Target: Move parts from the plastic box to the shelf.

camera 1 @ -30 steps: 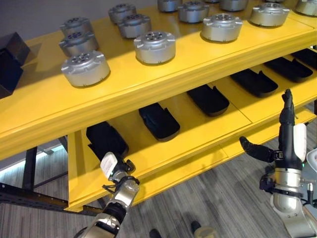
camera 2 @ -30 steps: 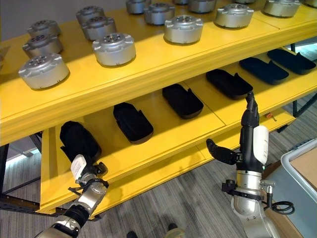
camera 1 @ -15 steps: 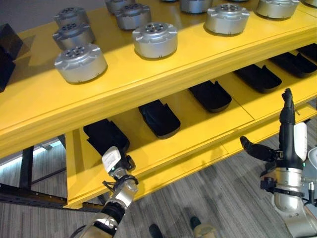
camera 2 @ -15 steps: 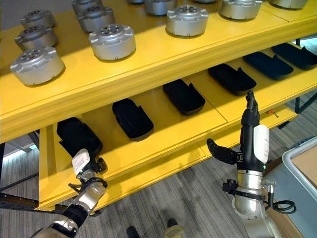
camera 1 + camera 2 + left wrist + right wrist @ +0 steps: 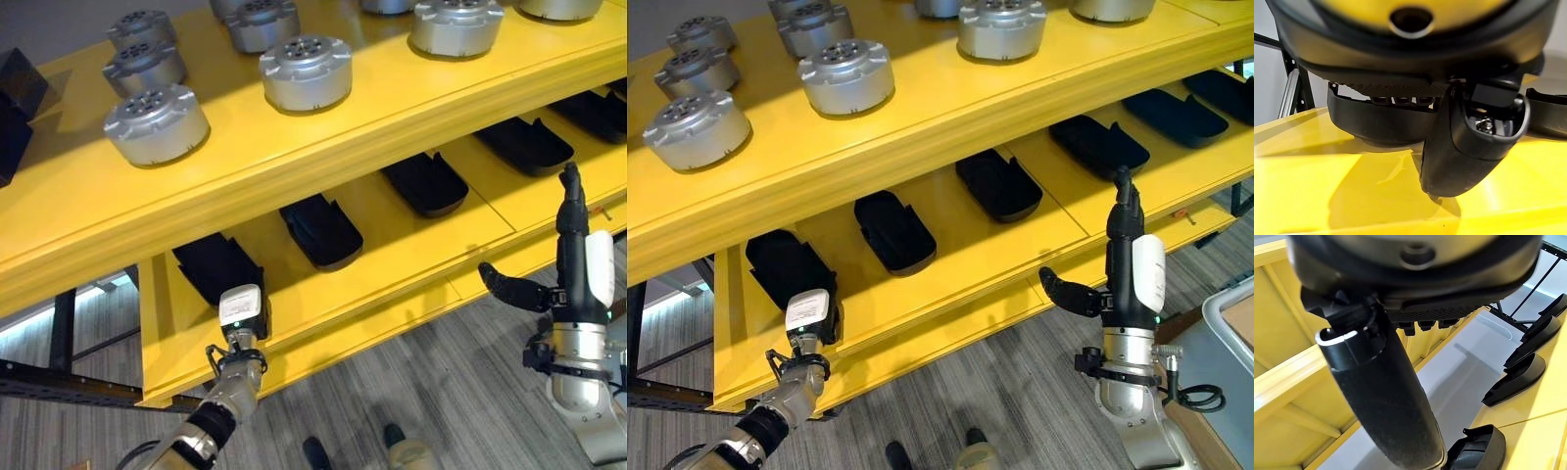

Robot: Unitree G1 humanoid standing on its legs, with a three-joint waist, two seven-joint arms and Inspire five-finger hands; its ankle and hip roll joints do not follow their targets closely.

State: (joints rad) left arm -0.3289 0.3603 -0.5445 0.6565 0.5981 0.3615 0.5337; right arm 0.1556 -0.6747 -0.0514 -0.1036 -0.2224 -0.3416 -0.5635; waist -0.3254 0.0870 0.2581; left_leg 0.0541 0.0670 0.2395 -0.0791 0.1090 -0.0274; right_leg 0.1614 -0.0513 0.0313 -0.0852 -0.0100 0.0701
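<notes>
Shelf [image 5: 323, 147] yellow, silver round parts [image 5: 306, 71] on top tier, black shell parts [image 5: 320, 231] in row on lower tier. L hand [image 5: 241, 315] at lower tier's front edge, just beside leftmost black part [image 5: 214, 267]; finger state can't tell. R hand [image 5: 573, 259] upright in front of shelf, fingers straight, thumb out, holding nothing.

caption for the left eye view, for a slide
Left hand at a black part on the yellow shelf; right hand open.

We see shelf [image 5: 392, 108] glossy yellow painted; round parts [image 5: 157, 124] matt silver metal; black trays [image 5: 320, 232] matt plastic; floor [image 5: 431, 392] grey wood-look.
</notes>
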